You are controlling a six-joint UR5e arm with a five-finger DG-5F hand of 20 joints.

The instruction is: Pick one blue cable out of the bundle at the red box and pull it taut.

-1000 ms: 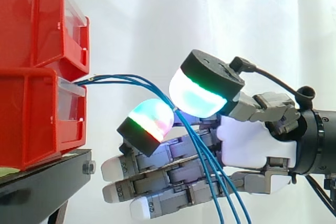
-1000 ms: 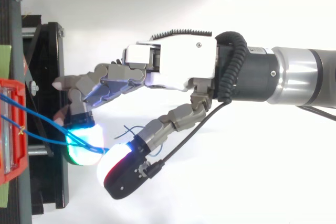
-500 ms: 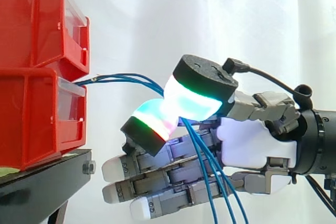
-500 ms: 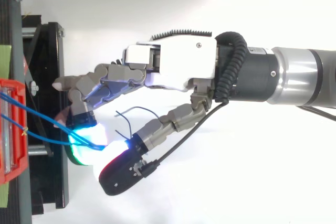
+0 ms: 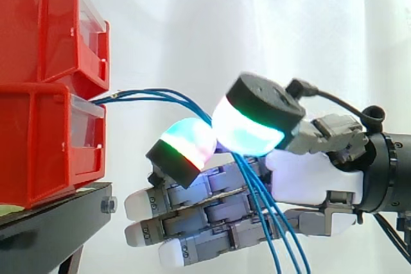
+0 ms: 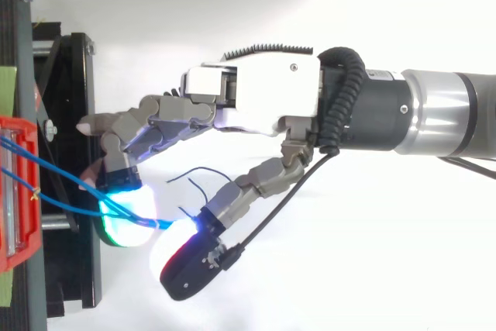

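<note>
Several thin blue cables (image 5: pixel 154 96) leave the lower red bin (image 5: pixel 45 139), arc to the right and drop down in front of my hand (image 5: pixel 308 174). The hand reaches in from the right. Its thumb pad (image 5: pixel 247 129) and one raised finger's pad (image 5: pixel 186 145) meet around the cables where they bend downward. The other fingers (image 5: pixel 192 222) lie straight below, pointing at the stand. From above, the blue cables (image 6: pixel 62 184) run from the red bin (image 6: pixel 15 191) into the spot between the two glowing pads of the hand (image 6: pixel 263 94). How many cables are pinched I cannot tell.
A second red bin (image 5: pixel 45 24) is stacked on the lower one, both on a black stand (image 5: pixel 51 222) at the left. A white curtain hangs behind. A thin dark wire end (image 6: pixel 198 180) curls beside the thumb.
The thumb pad pressed against the finger pad half a second ago, then shifted slightly right and away. The cables stay between the pads. The arm has barely moved.
</note>
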